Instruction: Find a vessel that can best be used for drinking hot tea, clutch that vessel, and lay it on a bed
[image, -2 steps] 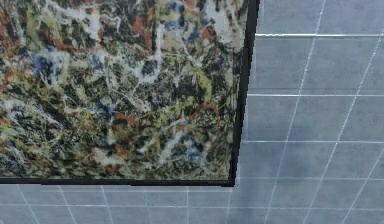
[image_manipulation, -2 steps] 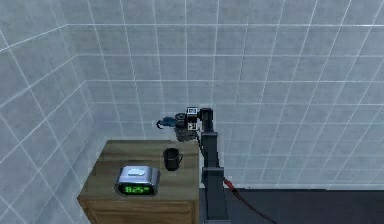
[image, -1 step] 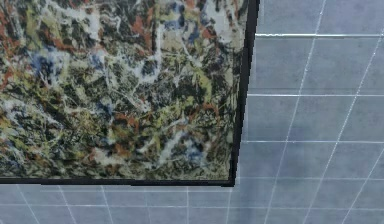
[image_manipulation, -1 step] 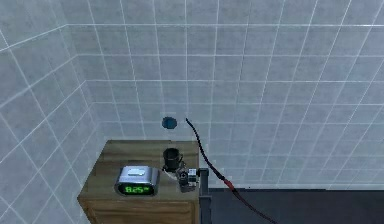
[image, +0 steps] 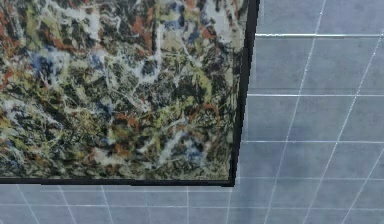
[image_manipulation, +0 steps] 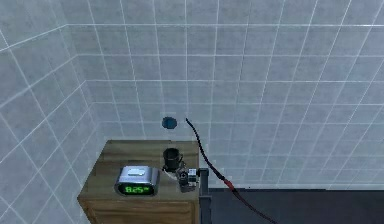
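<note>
We see a dark cup-like vessel (image_manipulation: 174, 157) upright over the surface (image_manipulation: 108, 166), just beyond our fingers (image_manipulation: 181, 175), whose spread and hold we cannot tell.

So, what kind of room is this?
Probably a bedroom: a wooden nightstand carries a digital alarm clock, and a large abstract painting hangs on the tiled wall.

One framed painting (image: 120, 90). One wooden worktop (image_manipulation: 125, 155), and on it one clock (image_manipulation: 136, 180) with green digits and one small dark cup (image_manipulation: 173, 158). One round blue disc (image_manipulation: 169, 122) on the tiled wall (image_manipulation: 300, 80) above, and one thin dark cable (image_manipulation: 203, 152).
</note>
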